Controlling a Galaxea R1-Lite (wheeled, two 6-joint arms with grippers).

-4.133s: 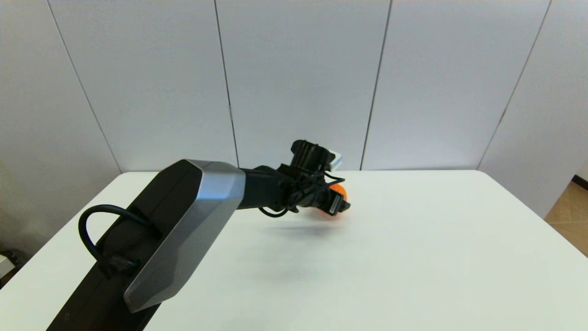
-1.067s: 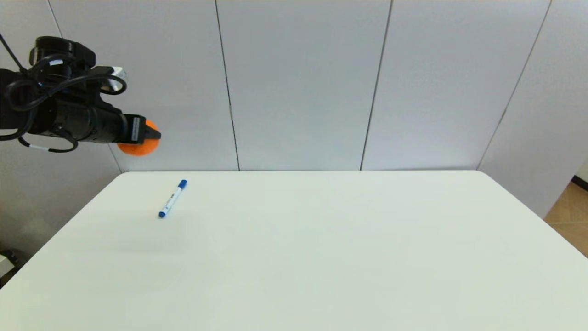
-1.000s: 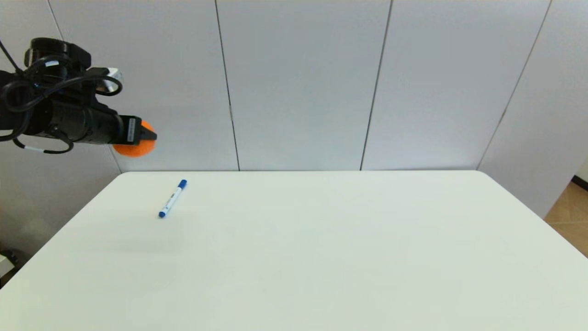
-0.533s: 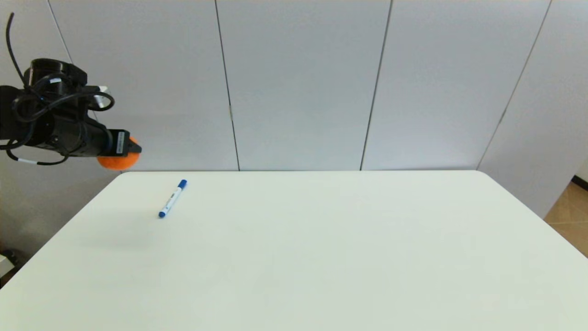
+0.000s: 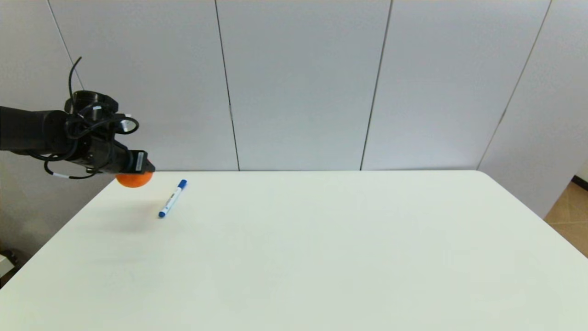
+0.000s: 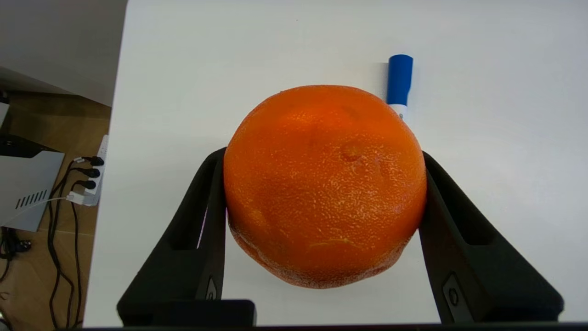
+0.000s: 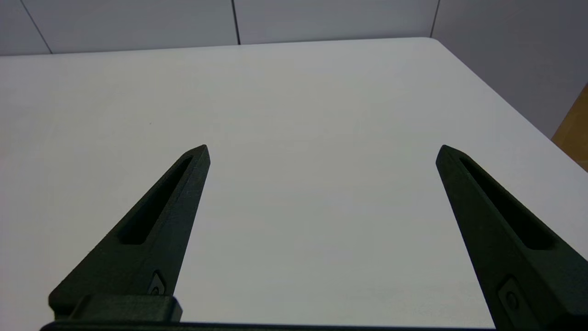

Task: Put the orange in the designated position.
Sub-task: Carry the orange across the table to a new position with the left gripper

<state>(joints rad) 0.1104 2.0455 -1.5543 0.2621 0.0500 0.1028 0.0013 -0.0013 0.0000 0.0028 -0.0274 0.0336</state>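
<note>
Over the far left corner of the white table (image 5: 321, 257), the left gripper (image 5: 138, 171) pinches the orange (image 6: 324, 184) between its 2 fingers well above the surface beside the pen (image 5: 172, 198), so lowering and release remain, while the right gripper (image 7: 321, 151) idles spread.

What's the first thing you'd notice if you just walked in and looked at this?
The bright orange jumps out: the left gripper pinches it between its black fingers, well above the table's far left corner. Next comes the blue-capped pen lying on the white table right beside it. The right gripper hangs open over bare table, holding nothing.
</note>
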